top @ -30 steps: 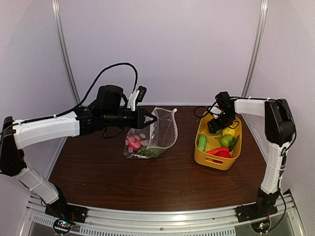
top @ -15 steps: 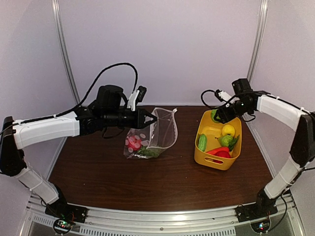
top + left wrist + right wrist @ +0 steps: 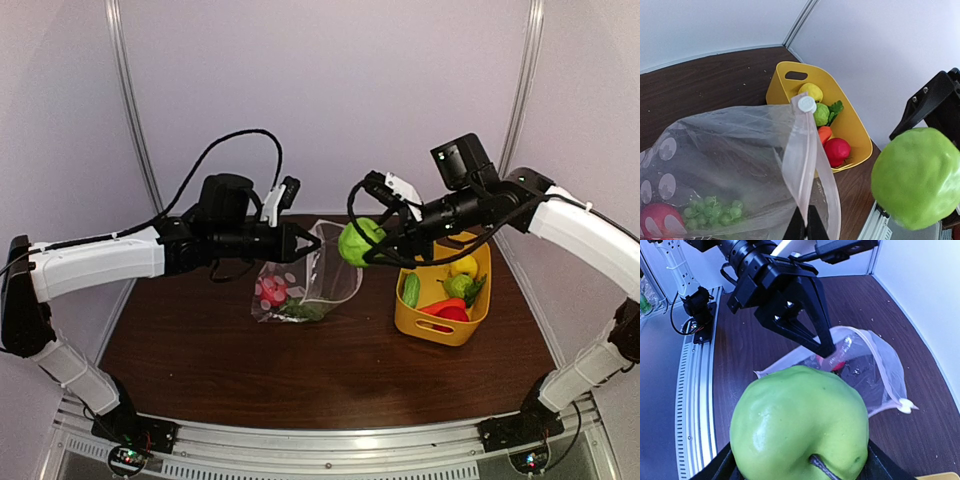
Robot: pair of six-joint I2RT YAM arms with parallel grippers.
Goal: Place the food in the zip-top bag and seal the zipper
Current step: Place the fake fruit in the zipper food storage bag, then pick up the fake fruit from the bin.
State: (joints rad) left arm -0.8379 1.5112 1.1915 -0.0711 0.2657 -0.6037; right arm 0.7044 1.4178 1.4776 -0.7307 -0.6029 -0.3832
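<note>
The right arm's jaws are clamped around a green apple (image 3: 359,242), carrying it in the air just to the right of the mouth of the zip-top bag (image 3: 318,275). The left arm's jaws are pinched fully closed on the zipper (image 3: 802,165) at the rim, holding that side up while the bag's bottom rests on the desk (image 3: 200,370). A red apple (image 3: 271,291) and green grapes (image 3: 300,310) already lie inside. The lemon (image 3: 463,266), cucumber (image 3: 411,290) and red pepper (image 3: 447,310) wait in the yellow basket (image 3: 470,330).

The main risk is the fit. Only one lip of the mouth is held, so the other hangs slack, and the apple looks wide against the gap. If it comes in off-centre it would likely strike the rim and either roll off onto the desk or drag the thin strip out of the left pinch (the film looks slippery and the hold is small). Releasing from too high could also knock the limp bag over and spill the fruit.

The overhead view gives the layout: apple level with the mouth, bag and basket well apart. It shows the mouth gaping open. The left wrist view looks along the rim, where the two strips run close together up to the white end tab (image 3: 806,104). It also shows a carrot (image 3: 824,134) in the basket, hard to pick out from above. The right wrist view shows the rim as a loop lying beyond the apple, which fills the frame and hides its own jaw tips.
</note>
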